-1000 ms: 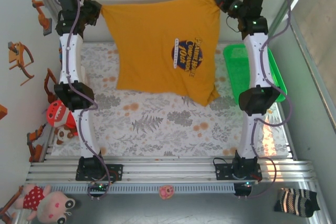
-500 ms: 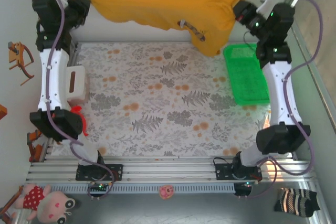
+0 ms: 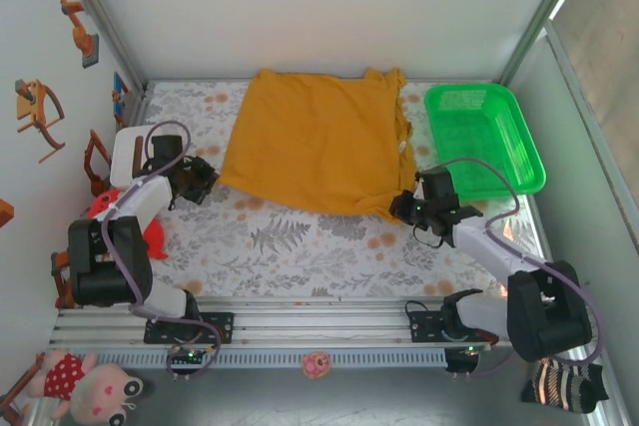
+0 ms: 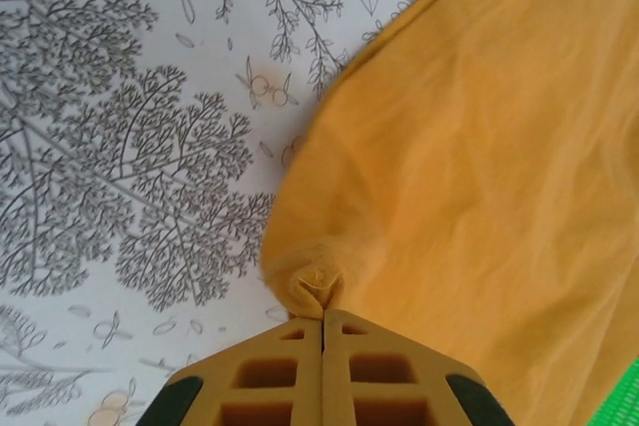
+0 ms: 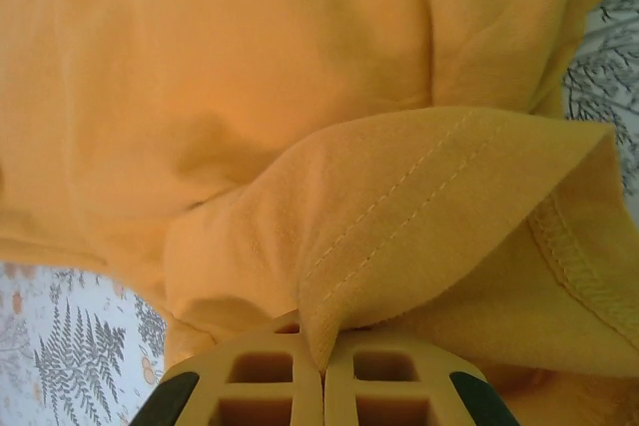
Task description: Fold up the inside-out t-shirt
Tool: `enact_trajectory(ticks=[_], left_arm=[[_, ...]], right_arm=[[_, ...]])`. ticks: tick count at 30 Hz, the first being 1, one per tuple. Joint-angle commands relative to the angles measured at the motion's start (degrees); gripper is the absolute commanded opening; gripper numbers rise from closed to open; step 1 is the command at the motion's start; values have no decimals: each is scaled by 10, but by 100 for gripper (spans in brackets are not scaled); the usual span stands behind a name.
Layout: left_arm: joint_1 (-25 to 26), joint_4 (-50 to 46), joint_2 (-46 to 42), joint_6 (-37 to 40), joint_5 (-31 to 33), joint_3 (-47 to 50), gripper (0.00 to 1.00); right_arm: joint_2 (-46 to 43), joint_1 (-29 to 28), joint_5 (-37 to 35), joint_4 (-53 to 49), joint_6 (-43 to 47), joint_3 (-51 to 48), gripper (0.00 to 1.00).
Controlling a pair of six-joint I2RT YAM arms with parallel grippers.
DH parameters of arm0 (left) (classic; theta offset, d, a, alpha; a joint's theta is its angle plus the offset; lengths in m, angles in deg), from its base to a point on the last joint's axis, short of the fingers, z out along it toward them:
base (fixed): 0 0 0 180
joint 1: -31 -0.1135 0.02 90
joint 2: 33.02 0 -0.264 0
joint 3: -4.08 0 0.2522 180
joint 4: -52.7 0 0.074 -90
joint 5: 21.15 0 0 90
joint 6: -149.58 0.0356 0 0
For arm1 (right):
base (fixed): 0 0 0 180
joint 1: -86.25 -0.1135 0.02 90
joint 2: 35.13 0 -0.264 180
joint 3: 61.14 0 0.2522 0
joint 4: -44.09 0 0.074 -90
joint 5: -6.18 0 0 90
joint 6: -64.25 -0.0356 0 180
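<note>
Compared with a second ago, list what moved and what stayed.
The t-shirt, hung high at the back, was brought down and spread on the table. The left fingers and right fingers stay shut on its near corners. The green basket has not moved.

The left arm [image 3: 140, 199] and right arm [image 3: 486, 243] are built alike: glossy white links between bulky black joint housings, each on a black base plate [image 3: 186, 327]. A thin lilac-grey cable [image 3: 477, 160] loops loosely along each arm. Small green lights glow near the right wrist and by the bases. The left gripper [image 3: 207, 179] and right gripper [image 3: 397, 208] have black bodies. Close up, their fingers [image 4: 270, 376] are ochre blocks pierced with rectangular cells, with black outer corners.
</note>
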Motion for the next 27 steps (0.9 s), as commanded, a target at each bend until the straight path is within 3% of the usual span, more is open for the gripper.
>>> enact_trajectory(ticks=[1, 10, 15, 16, 17, 19, 20, 23, 27], left_arm=[[8, -46, -38, 20, 45, 17, 0], [14, -152, -156, 4, 120, 82, 0], [14, -210, -231, -4, 162, 102, 0], [14, -224, -247, -2, 169, 101, 8], [13, -232, -260, 1, 178, 98, 26], [13, -244, -277, 12, 193, 87, 53], [13, -251, -282, 20, 202, 77, 61], [13, -250, -274, 49, 208, 40, 71], [17, -195, -210, 91, 145, -18, 73]], right_arm=[[-30, -19, -45, -23, -14, -5, 0], [-105, -57, -69, -167, -20, -13, 0], [-162, -64, -82, -255, -33, 2, 25], [-174, -64, -94, -275, -31, 18, 29], [-185, -64, -106, -295, -28, 34, 32], [-194, -64, -128, -319, -17, 69, 35], [-191, -63, -139, -326, -10, 88, 36], [-155, -63, -150, -319, 9, 134, 36], [-65, -63, -140, -290, 35, 177, 36]])
